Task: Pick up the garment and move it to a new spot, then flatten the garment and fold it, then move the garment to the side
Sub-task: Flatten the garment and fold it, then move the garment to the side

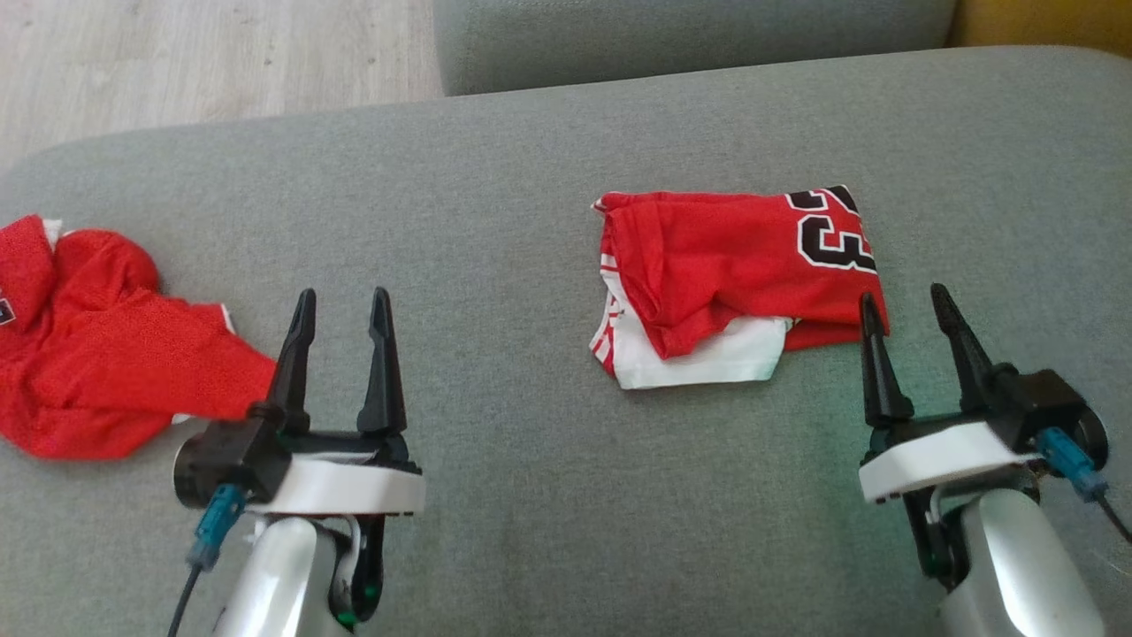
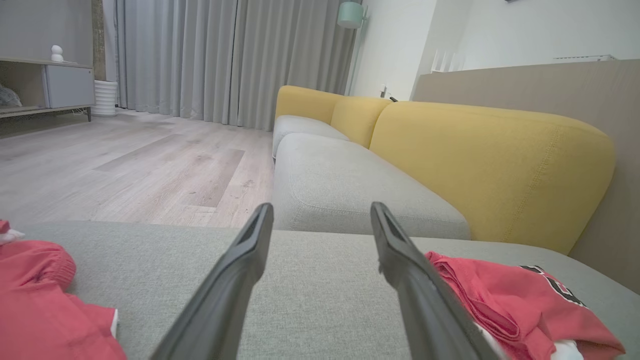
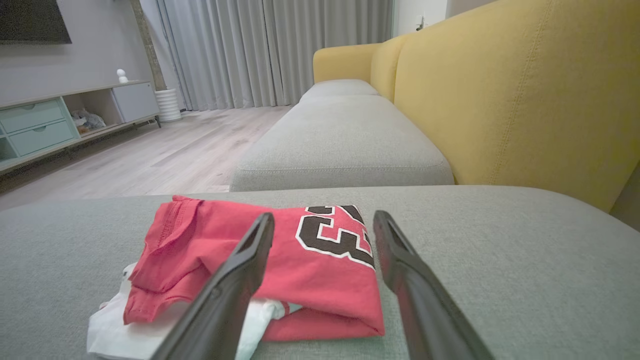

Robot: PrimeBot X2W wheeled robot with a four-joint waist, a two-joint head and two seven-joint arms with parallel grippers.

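Two red garments on one grey seat cushion [image 1: 566, 531]. At the cushion's left edge, a crumpled red garment [image 1: 97, 354], lying loose. Over the cushion's near left part, the left gripper [image 1: 343, 294], fingers spread wide, holding nothing. Right of the cushion's middle, a folded red jersey [image 1: 725, 265] with black numerals, white cloth showing beneath. Over the cushion's near right part, the right gripper [image 1: 904, 294], likewise spread and empty.

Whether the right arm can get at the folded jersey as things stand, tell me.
Likely yes. The right end effector stands open at the near corner of the folded jersey on the cushion, and nothing lies between them.
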